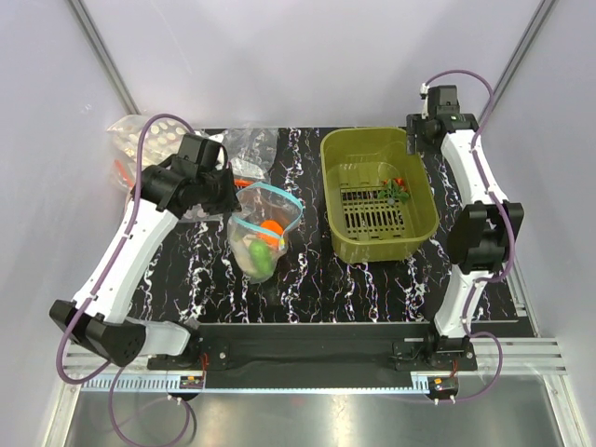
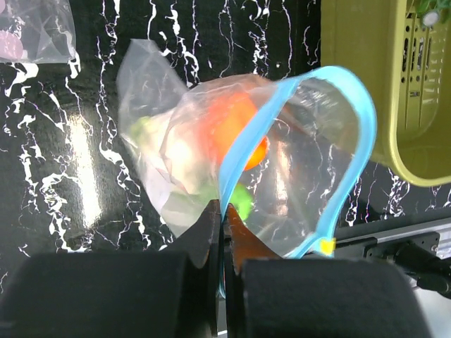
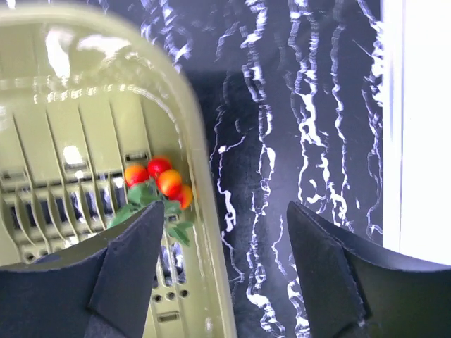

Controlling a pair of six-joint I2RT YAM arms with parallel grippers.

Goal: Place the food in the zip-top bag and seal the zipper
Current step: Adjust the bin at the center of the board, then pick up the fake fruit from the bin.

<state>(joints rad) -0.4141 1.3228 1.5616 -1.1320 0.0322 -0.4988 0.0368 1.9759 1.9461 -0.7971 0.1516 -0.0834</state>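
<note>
Pinching the clear thin plastic zip-top bag (image 2: pixel 183 141) by its mouth, my left jaws are closed flat on the narrow teal-blue zipper strip (image 2: pixel 368 127). Film and strip are caught between the pads and no gap shows. Just beyond those jaws the strip arcs up into an open loop, so the mouth gapes. Further in behind the loop sit a round orange toy food (image 2: pixel 236 127) and a green piece (image 2: pixel 243 203). Something pale lies deeper in, too blurred through the film to name. The bag's belly hangs above the black white-veined counter (image 2: pixel 49 211).

My right jaws stand wide apart and hold nothing. They hang over the rim of the olive-green slotted plastic basket (image 3: pixel 204 211). Just ahead of them, on the basket floor, lies a small sprig of red-orange toy tomatoes with green leaves (image 3: pixel 161 184).

I judge that the filling step is in hand, not the sealing, since one piece seems left outside the bag. The next move calls for my right jaws to drop into the basket, close on the sprig and carry it across to the loop. My left grip must hold the mouth up and open meanwhile. Only then can the strip be pressed shut along its length.
</note>
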